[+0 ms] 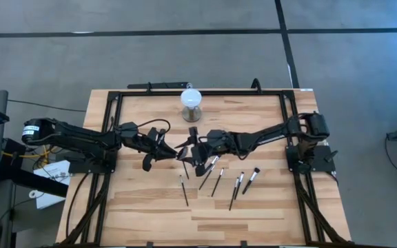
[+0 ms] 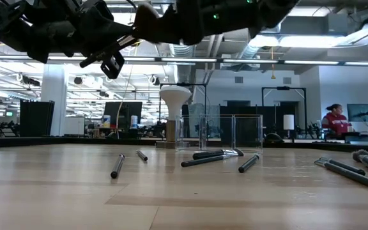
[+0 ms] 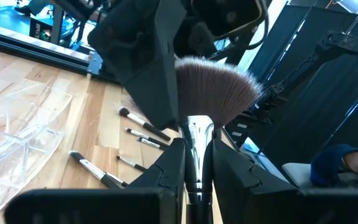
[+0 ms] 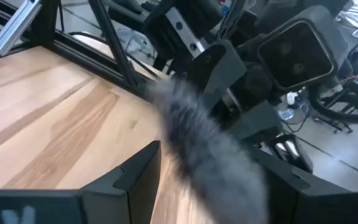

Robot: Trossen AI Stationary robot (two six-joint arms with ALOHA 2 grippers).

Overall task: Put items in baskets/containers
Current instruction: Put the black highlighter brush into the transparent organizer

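My left gripper (image 3: pixel 194 146) hangs above the table's middle (image 1: pixel 173 150), shut on a fan-headed brush (image 3: pixel 219 87). The brush's wide grey bristles (image 4: pixel 191 124) reach between the open fingers of my right gripper (image 4: pixel 213 155), which faces it from the right (image 1: pixel 193 148). Several slim brushes (image 1: pixel 218 181) lie flat on the wood in front of both grippers. The clear container (image 3: pixel 23 124) stands on the table under the grippers (image 2: pixel 222 131). My left gripper pinches the fan brush at its silvery ferrule (image 3: pixel 197 134) between the two fingers, the handle running back between them. The fingers are level and lie along the brush. The brush is lifted clear, its fan head toward my right gripper. Whether my right gripper's fingers (image 3: pixel 160 68) touch the bristles I cannot tell.
A grey cylinder with a white round top (image 1: pixel 191 102) stands at the table's far middle. A black frame (image 1: pixel 116 124) runs along the left, right and far edges. Bare wood (image 1: pixel 136 213) lies toward the near edge. A person (image 2: pixel 334 120) is far off in the room.
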